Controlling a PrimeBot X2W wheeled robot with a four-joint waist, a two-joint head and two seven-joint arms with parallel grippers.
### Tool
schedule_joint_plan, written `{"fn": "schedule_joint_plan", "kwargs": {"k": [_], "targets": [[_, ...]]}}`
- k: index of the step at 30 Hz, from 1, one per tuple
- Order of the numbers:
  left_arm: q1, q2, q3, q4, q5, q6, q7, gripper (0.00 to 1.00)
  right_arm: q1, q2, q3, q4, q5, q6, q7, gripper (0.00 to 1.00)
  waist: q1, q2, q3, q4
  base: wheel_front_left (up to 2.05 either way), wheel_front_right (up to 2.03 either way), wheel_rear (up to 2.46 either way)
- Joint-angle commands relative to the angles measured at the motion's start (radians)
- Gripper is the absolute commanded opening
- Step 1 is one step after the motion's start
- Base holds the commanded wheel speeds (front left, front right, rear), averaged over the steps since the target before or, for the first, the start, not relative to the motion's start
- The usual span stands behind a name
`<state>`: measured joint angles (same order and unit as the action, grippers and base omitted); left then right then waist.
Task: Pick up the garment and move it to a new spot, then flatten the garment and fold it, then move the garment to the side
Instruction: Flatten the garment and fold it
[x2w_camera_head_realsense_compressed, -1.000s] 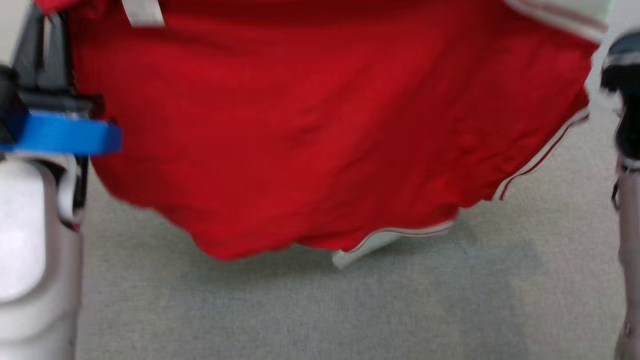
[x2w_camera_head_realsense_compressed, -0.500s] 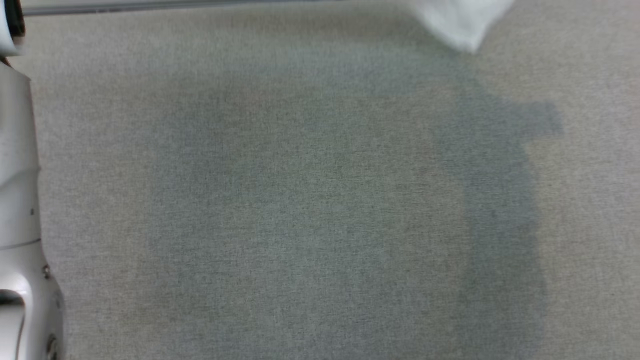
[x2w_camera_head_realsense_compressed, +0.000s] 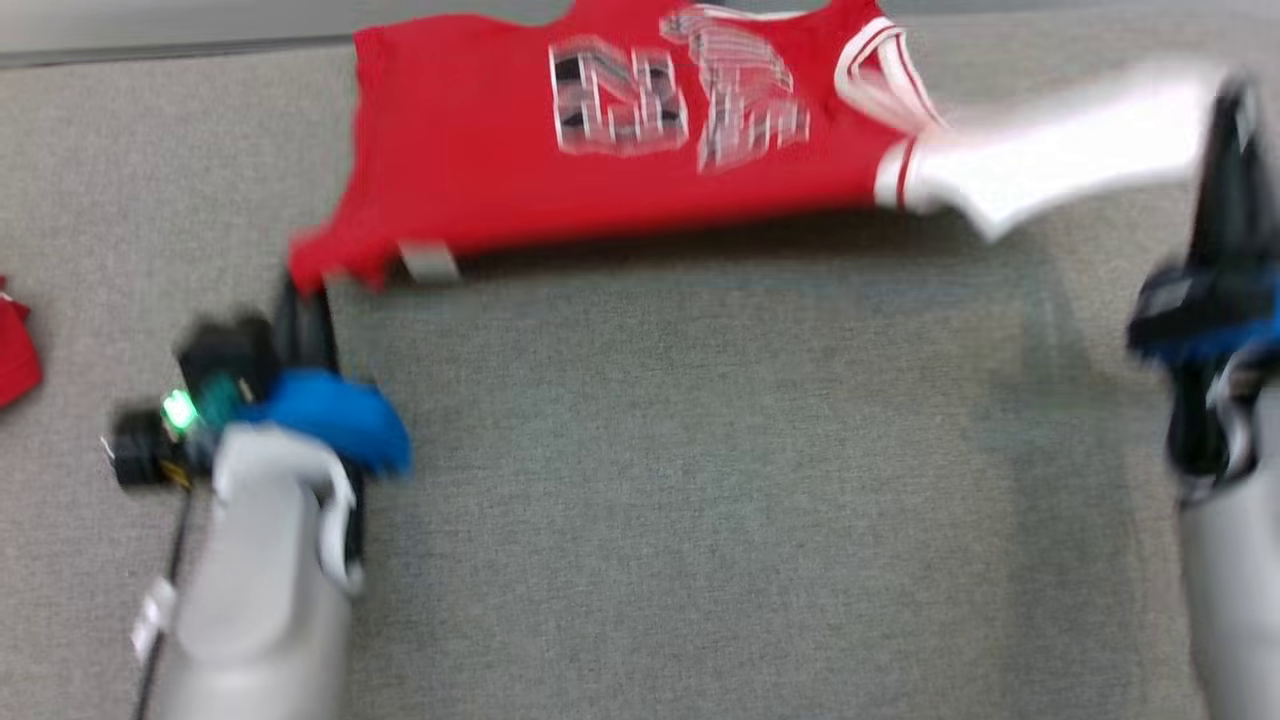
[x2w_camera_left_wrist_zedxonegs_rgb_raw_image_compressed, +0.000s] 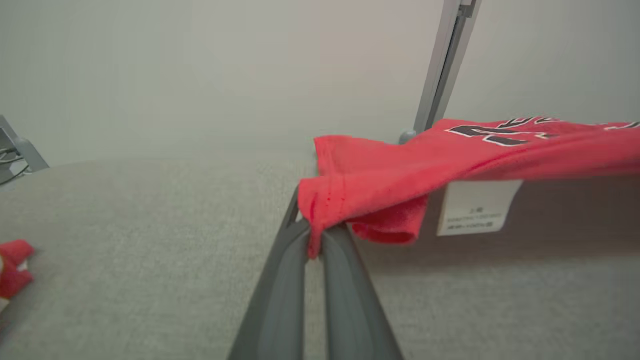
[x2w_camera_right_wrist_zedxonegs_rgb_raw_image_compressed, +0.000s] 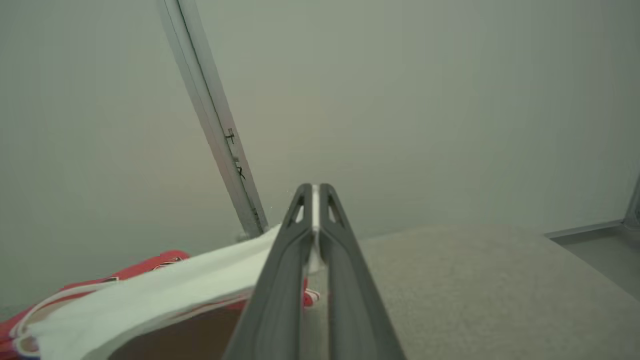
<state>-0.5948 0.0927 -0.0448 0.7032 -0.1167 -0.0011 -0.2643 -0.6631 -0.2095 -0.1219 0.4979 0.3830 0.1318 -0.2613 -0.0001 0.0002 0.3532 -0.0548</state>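
the red garment (x2w_camera_head_realsense_compressed: 620, 140) is held stretched just above the far part of the grey surface (x2w_camera_head_realsense_compressed: 700, 500) — printed side up, a shadow cast beneath it. its red hem corner is pinched between the closed fingers of the left gripper (x2w_camera_left_wrist_zedxonegs_rgb_raw_image_compressed: 315, 235), its white end between the closed fingers of the right gripper (x2w_camera_right_wrist_zedxonegs_rgb_raw_image_compressed: 313, 200). a small red scrap (x2w_camera_head_realsense_compressed: 15, 345) is seen lying on the surface's left part.

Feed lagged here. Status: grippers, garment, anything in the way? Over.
Left gripper shut on garment corner. Right gripper shut on its white edge. Garment stretched between them, above grey surface. Small red item far left, apart.
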Motion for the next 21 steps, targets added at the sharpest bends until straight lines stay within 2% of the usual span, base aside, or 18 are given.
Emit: {"fn": "schedule_joint_plan", "kwargs": {"k": [1,4,9,21], "targets": [[0.055,-0.007,0.004,0.007,-0.016,-0.006,0.0,0.0,0.081,0.009,0.008,-0.003,0.024,-0.002,-0.005,0.0,0.0001,-0.0002,-0.017,-0.007,0.0,0.0,0.0],[0.167,-0.027,0.005,0.027,-0.04,-0.018,0.0,0.0,0.229,0.028,0.026,-0.005,0.056,-0.001,-0.005,0.0,0.0001,-0.0002,-0.049,-0.012,0.0,0.0,0.0],[0.304,-0.04,-0.019,0.052,-0.055,-0.023,0.002,0.0,0.376,0.06,0.022,0.016,0.068,-0.001,-0.005,0.0,0.0001,-0.0002,-0.113,-0.022,0.0,0.0,0.0],[0.565,-0.04,-0.052,-0.004,-0.144,-0.017,0.0,0.0,0.652,0.106,0.039,0.023,0.058,-0.001,-0.005,0.0,0.0001,-0.0002,-0.332,-0.006,0.0,0.0,0.0]]}}
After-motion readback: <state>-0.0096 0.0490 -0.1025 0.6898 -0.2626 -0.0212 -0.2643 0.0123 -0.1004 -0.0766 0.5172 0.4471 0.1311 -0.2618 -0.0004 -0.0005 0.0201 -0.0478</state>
